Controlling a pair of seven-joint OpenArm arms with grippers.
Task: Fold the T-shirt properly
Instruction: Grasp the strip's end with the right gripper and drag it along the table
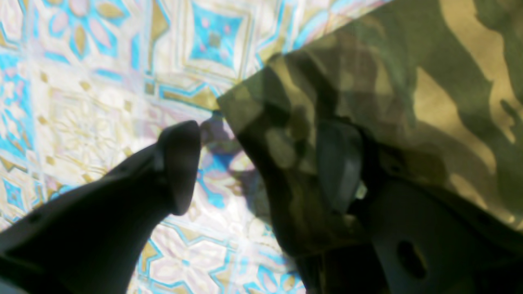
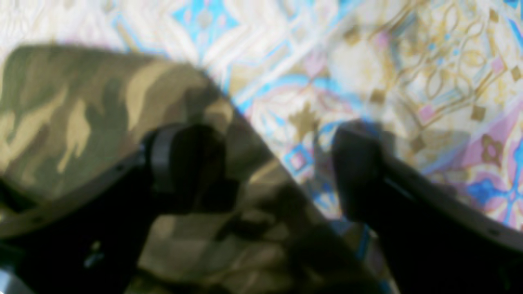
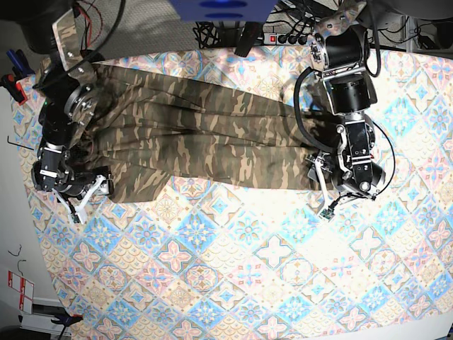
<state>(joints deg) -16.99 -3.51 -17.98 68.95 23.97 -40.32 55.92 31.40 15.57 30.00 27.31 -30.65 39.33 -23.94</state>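
Observation:
The camouflage T-shirt [image 3: 205, 134] lies spread in a long band across the far half of the table. My left gripper [image 3: 323, 193] is at its right end and is open. In the left wrist view the left gripper [image 1: 259, 163] straddles a corner of the T-shirt [image 1: 408, 81]: one finger [image 1: 179, 163] is over the tablecloth, the other [image 1: 339, 163] against the cloth. My right gripper [image 3: 88, 197] is at the shirt's left end. In the right wrist view the right gripper [image 2: 269, 167] is open across the T-shirt [image 2: 81, 106] edge, with one finger [image 2: 184, 163] on camouflage.
The pastel diamond-patterned tablecloth [image 3: 248, 269] covers the table and runs bare toward the near edge. A power strip and cables [image 3: 283, 32] lie at the near left edge. Both arms' upper links [image 3: 343, 64] stand over the shirt's ends.

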